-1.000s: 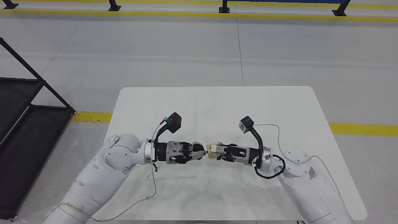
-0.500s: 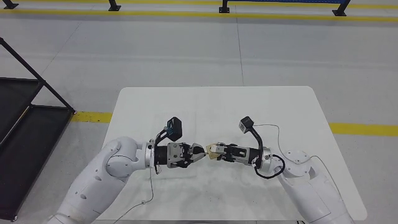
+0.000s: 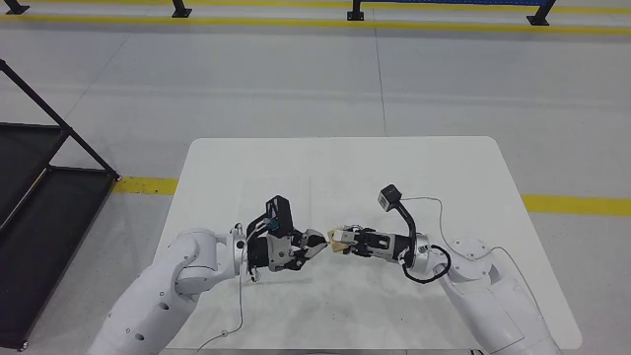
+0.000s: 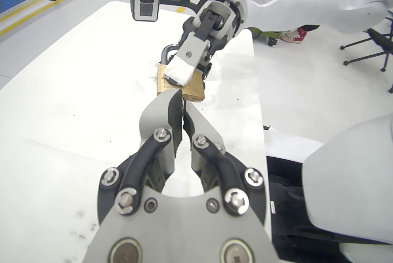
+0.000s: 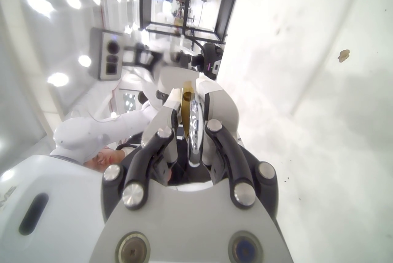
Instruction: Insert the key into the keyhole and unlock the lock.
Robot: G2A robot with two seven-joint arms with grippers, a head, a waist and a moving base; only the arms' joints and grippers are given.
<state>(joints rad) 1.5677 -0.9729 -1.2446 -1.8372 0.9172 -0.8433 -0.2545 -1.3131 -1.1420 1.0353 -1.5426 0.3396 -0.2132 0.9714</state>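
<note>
The square brass padlock (image 4: 180, 88), with stamped lettering on its face, is clenched in the right gripper's (image 5: 186, 98) jaws above the white tabletop (image 4: 76, 76). The left gripper's (image 4: 181, 103) jaws pinch a thin key (image 4: 184, 107), mostly hidden, at the padlock's underside. Its wrist has rolled over the last 1 second.

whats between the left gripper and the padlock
Left wrist view: only a thin dark sliver, likely the key, bridges the left gripper and the brass padlock held by the right gripper.
</note>
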